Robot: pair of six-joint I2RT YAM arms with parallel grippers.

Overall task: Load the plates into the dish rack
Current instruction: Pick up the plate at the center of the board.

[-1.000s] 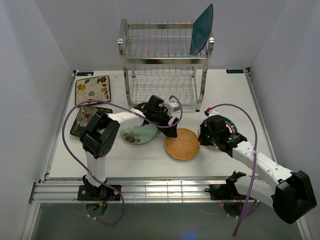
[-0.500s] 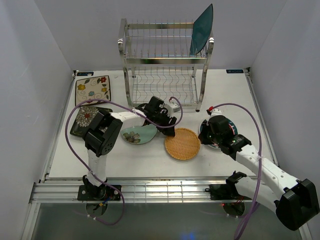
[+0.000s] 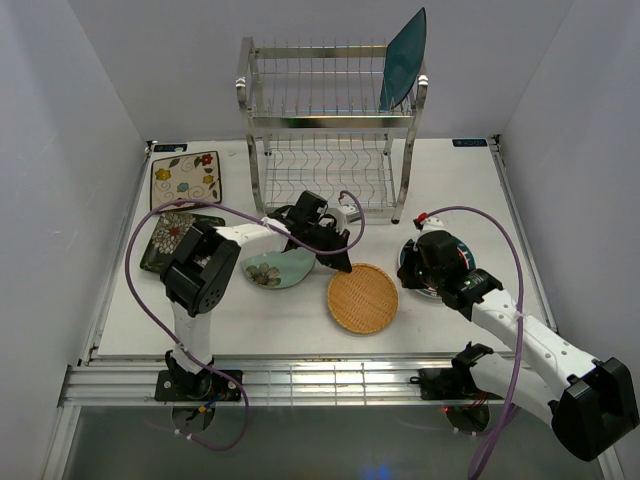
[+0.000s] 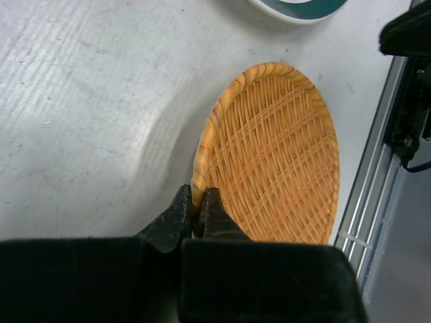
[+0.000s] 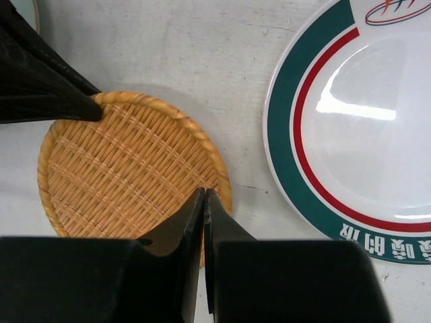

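The white desk [image 3: 460, 190] sits between pale walls [image 3: 80, 100]. One rack [image 3: 320, 120] stands at far centre. There are six plates [image 3: 280, 270]: one teal plate [image 3: 403, 58] stands upright in the top tier at the right end, and five lie flat. The left claw [image 4: 195, 202] pinches the woven plate [image 4: 276, 155] by its rim. The right claw [image 5: 203, 195] is closed and empty, over that plate's right rim.

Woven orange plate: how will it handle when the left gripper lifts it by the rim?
Probably light: the woven plate is thin basketwork. Its rim, pinched by the left gripper, may flex slightly, and the plate may sag or swing from that single edge grip. Unlikely to shatter.
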